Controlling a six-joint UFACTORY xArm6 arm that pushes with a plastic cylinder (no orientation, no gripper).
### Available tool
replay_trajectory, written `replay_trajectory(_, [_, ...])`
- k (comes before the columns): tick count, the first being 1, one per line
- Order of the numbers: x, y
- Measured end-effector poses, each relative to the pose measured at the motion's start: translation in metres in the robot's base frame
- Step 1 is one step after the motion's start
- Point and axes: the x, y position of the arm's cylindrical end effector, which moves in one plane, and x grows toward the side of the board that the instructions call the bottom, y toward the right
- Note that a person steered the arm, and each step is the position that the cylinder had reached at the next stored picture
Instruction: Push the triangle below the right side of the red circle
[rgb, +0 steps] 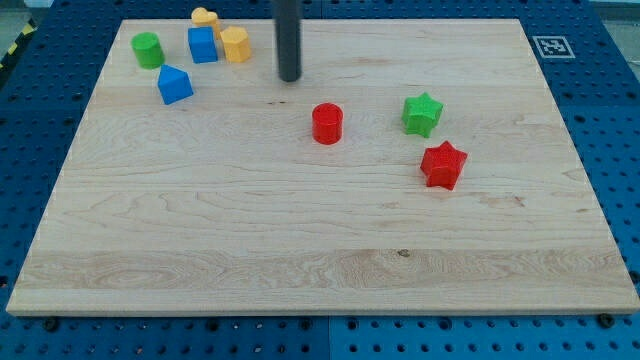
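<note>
The red circle (327, 123) stands near the board's middle, a little toward the view's top. The blue triangle-like block (175, 84) lies at the view's upper left. My tip (290, 78) rests on the board up and to the left of the red circle, well to the right of the blue triangle block and touching no block.
A green circle (147, 49), a blue cube (202, 45), a yellow hexagon-like block (235, 45) and a yellow heart-like block (204, 17) cluster at the upper left. A green star (422, 114) and a red star (443, 165) lie right of the red circle. The wooden board (320, 270) sits on a blue pegboard.
</note>
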Motion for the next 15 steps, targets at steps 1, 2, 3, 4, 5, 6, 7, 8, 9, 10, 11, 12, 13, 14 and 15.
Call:
replay_trajectory(1, [-0.014,-0.062])
replay_trajectory(2, [-0.014,-0.117])
replay_trajectory(3, [-0.002,-0.145])
replay_trajectory(4, [0.015,-0.149])
replay_trajectory(5, [0.032,-0.139])
replay_trajectory(6, [0.039,-0.108])
replay_trajectory(7, [0.058,-0.099])
replay_trajectory(8, [0.081,-0.099])
replay_trajectory(9, [0.109,-0.099])
replay_trajectory(10, [0.139,-0.1])
replay_trajectory(11, [0.169,-0.11])
replay_trajectory(12, [0.194,-0.133])
replay_trajectory(13, [0.198,-0.138])
replay_trajectory(14, [0.198,-0.136])
replay_trajectory(15, [0.198,-0.112])
